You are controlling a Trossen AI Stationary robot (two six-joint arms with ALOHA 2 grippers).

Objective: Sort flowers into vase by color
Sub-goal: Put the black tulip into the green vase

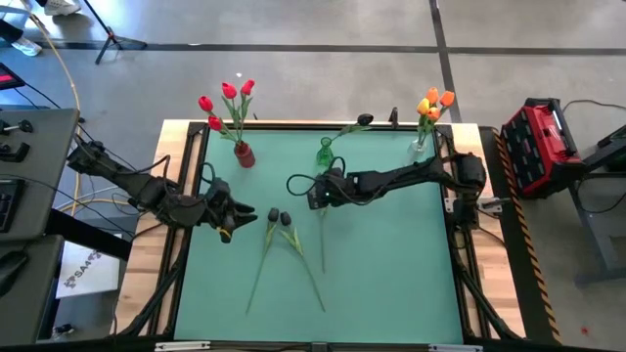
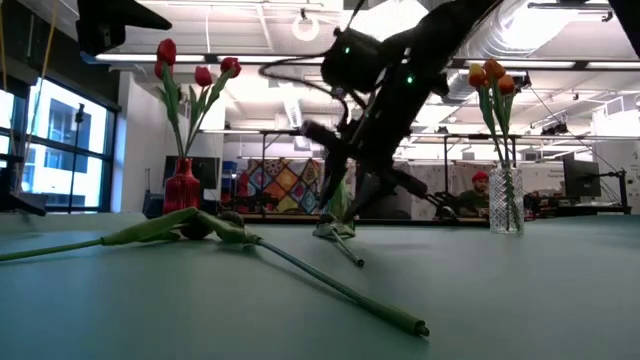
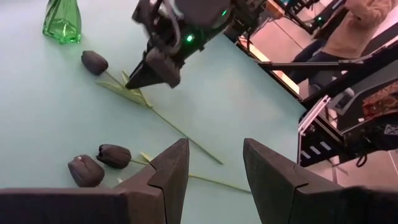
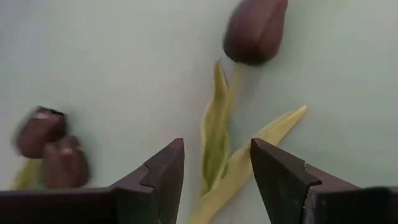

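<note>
Three black flowers lie flat on the green mat. Two lie together, their heads (image 1: 280,217) (image 3: 99,163) near my left gripper (image 1: 238,223) (image 3: 214,152), which hovers open and empty at the table's left. The third black flower (image 4: 255,31) (image 3: 94,62) lies under my right gripper (image 1: 313,194) (image 4: 217,152). That gripper is open and slants down, a finger on either side of the flower's leaves (image 4: 214,149). A red vase (image 1: 244,154) holds red flowers. In a green vase (image 1: 325,153) stands one black flower (image 1: 364,119), and a clear vase (image 1: 422,143) holds orange ones.
The three vases stand along the far edge of the mat. A raised black metal frame (image 1: 176,196) borders the mat. A red case (image 1: 540,147) sits off the table's right side. People (image 2: 480,190) (image 3: 367,25) sit in the room beyond. The near half of the mat holds only flower stems (image 1: 303,274).
</note>
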